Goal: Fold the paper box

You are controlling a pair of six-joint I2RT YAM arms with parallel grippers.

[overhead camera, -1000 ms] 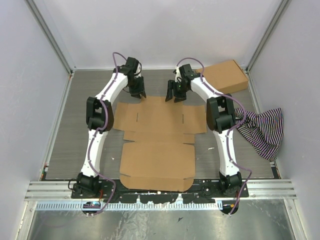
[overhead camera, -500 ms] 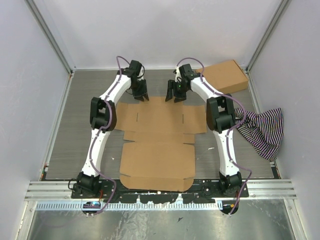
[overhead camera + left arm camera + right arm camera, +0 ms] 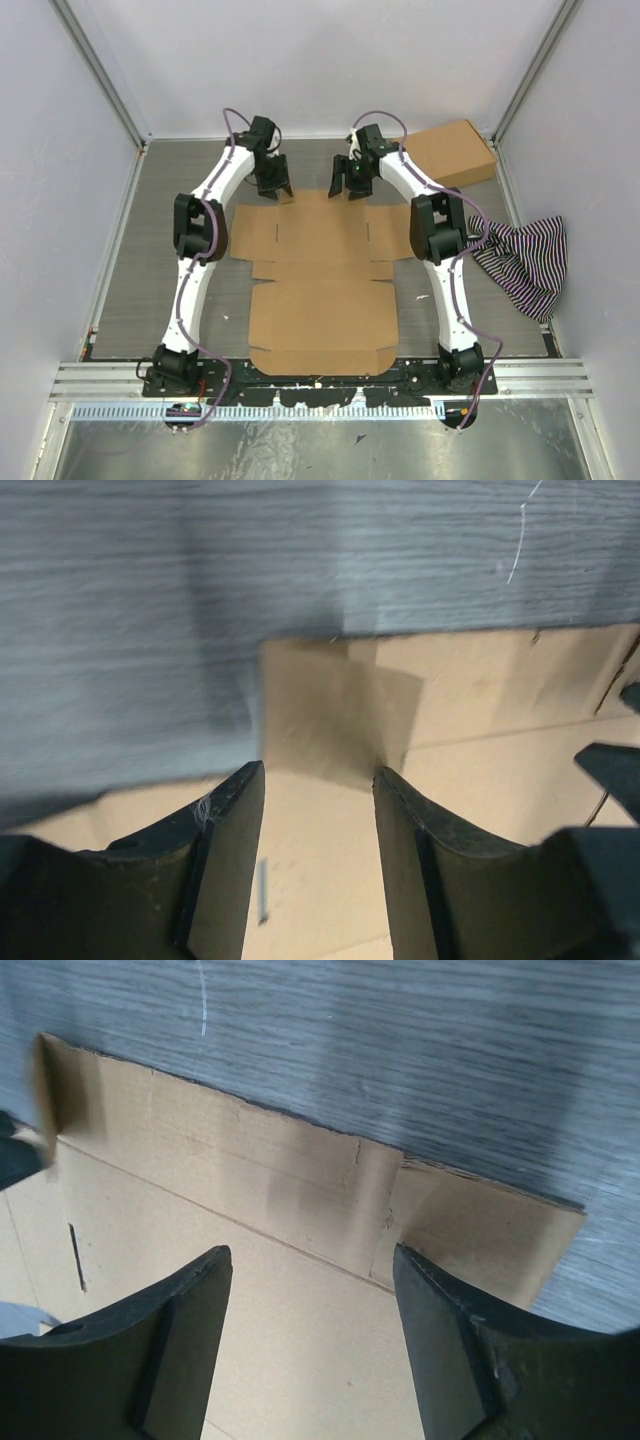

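Looking at the last half second, the left gripper (image 3: 277, 190) slides back outward. It and the right gripper (image 3: 346, 190) hover with jaws spread over the far flap of the paper box (image 3: 320, 300), maybe touching it. The box lies mostly flat on the table (image 3: 150, 250), but the small tab at the left end of that flap is bent up, so folding has started.

I saw the paper box (image 3: 320, 270) as plain brown card, matt, its cut edges a little fibrous up close. The table (image 3: 150, 230) looked like grey wood-grain laminate, dull and finely streaked. On the left gripper (image 3: 318, 780), the fingers (image 3: 228, 830) read as dark matt plastic, dusty, with a wisp of fluff. The cloth (image 3: 525, 260) was soft woven stripe, the rail (image 3: 540, 378) brushed metal
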